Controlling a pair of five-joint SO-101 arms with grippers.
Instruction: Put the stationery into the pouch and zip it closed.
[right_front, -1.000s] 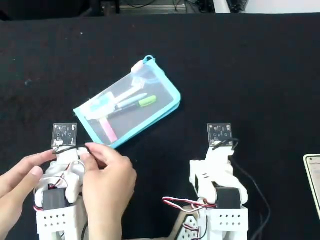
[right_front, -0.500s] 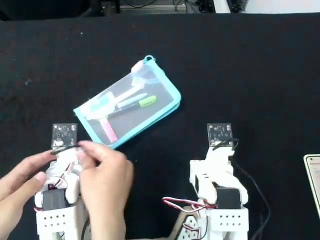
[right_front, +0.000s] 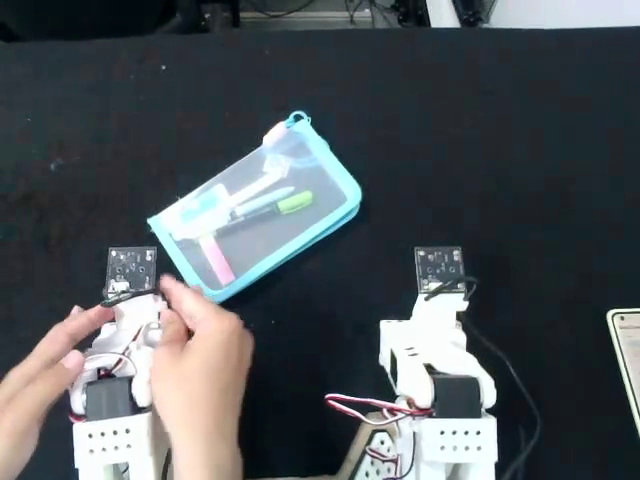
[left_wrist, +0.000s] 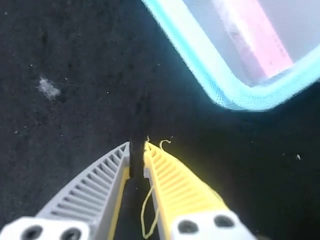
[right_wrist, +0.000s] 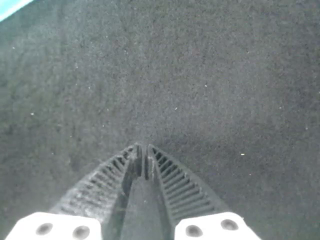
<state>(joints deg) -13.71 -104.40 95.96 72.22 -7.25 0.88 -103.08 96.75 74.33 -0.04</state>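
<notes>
The pouch (right_front: 255, 215) lies on the table (right_front: 480, 130), left of centre, with pens (right_front: 268, 205) inside it. Its near corner sits just ahead of the left gripper (left_wrist: 137, 147) (apart, not touching). The right arm (right_front: 437, 340) stands well to the pouch's right.

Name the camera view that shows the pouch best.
The high view: the whole pouch lies in frame, teal-edged, stationery visible through its clear side. The left wrist view catches one corner with a pink piece inside; the right wrist view, a teal sliver at its edge.
</notes>
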